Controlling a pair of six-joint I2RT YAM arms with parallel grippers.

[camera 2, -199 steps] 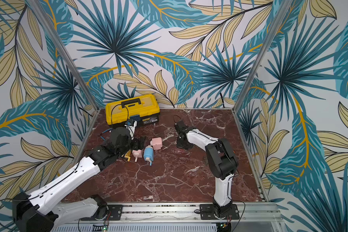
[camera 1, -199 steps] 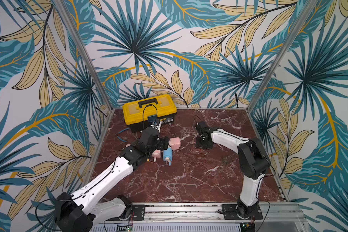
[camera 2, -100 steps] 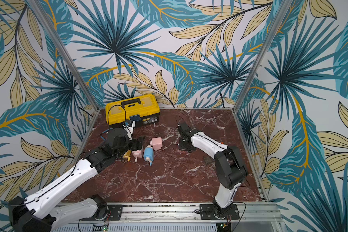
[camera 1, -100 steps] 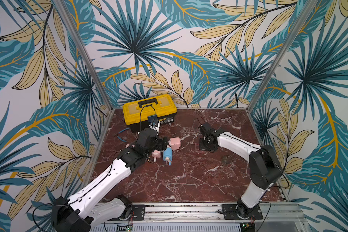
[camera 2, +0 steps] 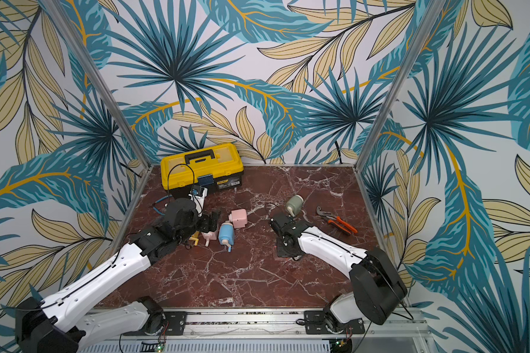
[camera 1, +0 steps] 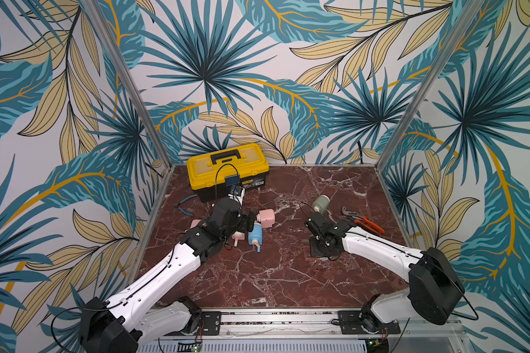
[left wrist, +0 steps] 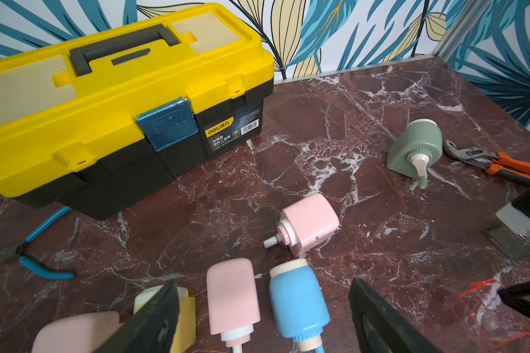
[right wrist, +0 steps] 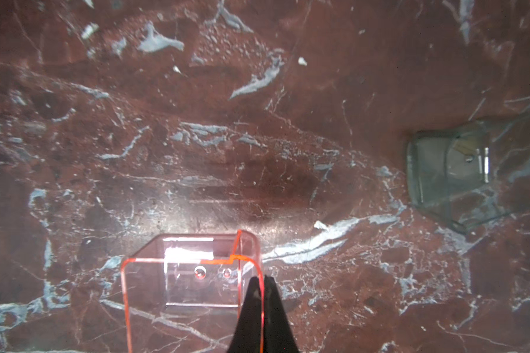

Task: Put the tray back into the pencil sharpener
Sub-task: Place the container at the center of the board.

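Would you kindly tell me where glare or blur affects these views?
Right wrist view: strong glare on the clear pink tray and marble table beside it; grey tray looks soft. Left wrist view: sharp, evenly lit. Both top views: even light, no glare.

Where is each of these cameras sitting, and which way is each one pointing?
Both top views: high over the front edge, looking down on the marble table; the left arm and right arm show whole.
Left wrist: on the left arm, facing the yellow toolbox; the open left gripper shows.
Right wrist: on the right arm, facing down at the marble; the right gripper pinches the pink-edged tray.
Shared: both wrist views show that tray.
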